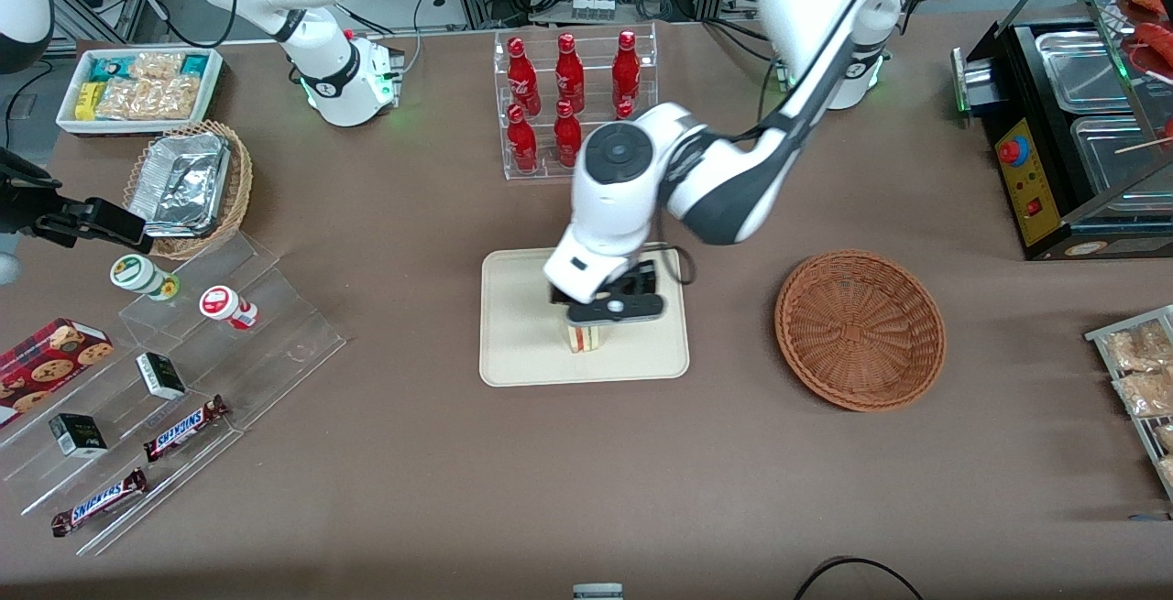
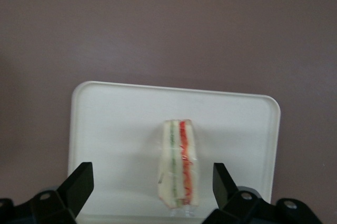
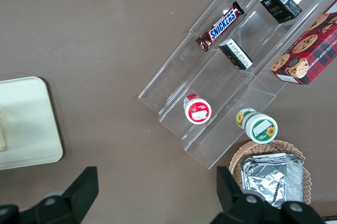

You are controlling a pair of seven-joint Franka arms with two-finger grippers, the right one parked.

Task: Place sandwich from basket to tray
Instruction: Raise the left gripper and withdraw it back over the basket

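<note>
Cream-coloured flat rectangular tray [image 1: 522, 343] now carries the clear-wrapped triangular white-bread sandwich [image 2: 179, 169], standing on edge near the tray's middle. I judge the release done; next I'd move away. My end effector [image 2: 152, 182] hangs well above, fingers [image 2: 79, 184] spread wide, touching nothing. The reddish-brown woven wicker basket [image 1: 860, 330] sits empty.

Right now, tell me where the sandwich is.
The sandwich stands on the cream tray, directly under the open gripper, with the reddish-brown basket empty beside it.
</note>
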